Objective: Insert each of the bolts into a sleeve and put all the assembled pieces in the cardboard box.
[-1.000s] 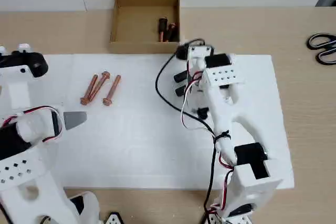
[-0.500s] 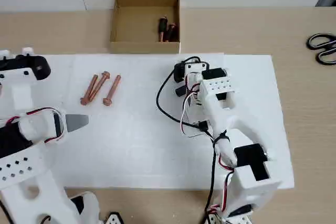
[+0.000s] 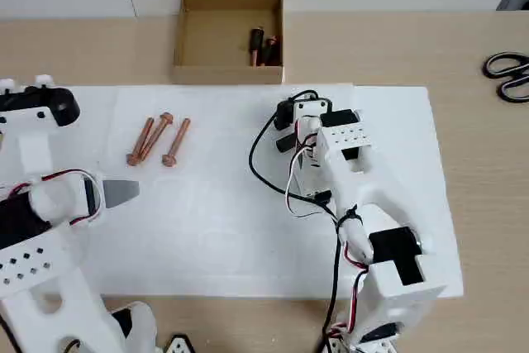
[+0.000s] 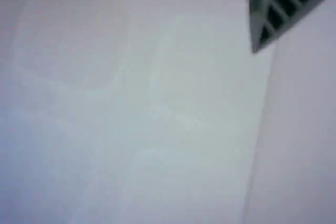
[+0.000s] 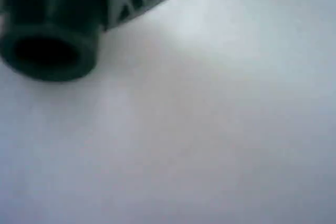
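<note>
A smooth black hollow sleeve (image 5: pixel 47 45) touches the right gripper (image 3: pixel 288 126) at its ribbed grey jaws, whether apart or clamped cannot be told, with three coppery flanged bolts (image 3: pixel 157 140) well left.

Wooden table (image 3: pixel 463 47) with white sheet (image 3: pixel 207 221), cardboard box (image 3: pixel 215 35) and scissors (image 3: pixel 506 73).

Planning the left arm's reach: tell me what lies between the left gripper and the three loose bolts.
The stretch is bare: in the high view, plain white mat separates the left gripper from the three bolts.
</note>
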You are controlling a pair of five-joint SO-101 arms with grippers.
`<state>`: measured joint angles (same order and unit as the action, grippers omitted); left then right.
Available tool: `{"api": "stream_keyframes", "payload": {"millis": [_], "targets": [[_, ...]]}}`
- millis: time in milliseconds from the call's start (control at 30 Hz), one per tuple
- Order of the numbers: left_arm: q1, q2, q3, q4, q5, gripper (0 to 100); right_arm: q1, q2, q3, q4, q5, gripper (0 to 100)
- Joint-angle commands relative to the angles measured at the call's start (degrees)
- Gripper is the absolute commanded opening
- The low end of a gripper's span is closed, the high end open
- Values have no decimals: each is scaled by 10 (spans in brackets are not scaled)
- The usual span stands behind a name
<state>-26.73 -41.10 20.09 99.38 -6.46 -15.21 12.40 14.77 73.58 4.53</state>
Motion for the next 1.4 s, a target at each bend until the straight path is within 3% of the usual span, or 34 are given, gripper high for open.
{"api": "stream_keyframes", "payload": {"millis": [0, 233, 333, 600, 833, 1033, 1367], "targets": [[1, -8, -2, 10, -5, 368, -2, 0, -8, -4, 10, 4], [25, -3, -30, 11, -3, 368, 1, -138, -49, 100, 47, 2], [71, 26, -34, 11, -3, 368, 2, -197, -60, 122, 67, 3], [183, 320, -174, -23, -2, 316, 31, -242, -56, 139, 74, 3], [176, 556, -382, -35, -11, 272, 44, -247, -11, 138, 76, 3], [171, 700, -551, -35, -94, 268, 44, -247, -8, 138, 76, 3], [170, 871, -713, -32, -142, 268, 43, -247, -7, 138, 76, 3]]}}
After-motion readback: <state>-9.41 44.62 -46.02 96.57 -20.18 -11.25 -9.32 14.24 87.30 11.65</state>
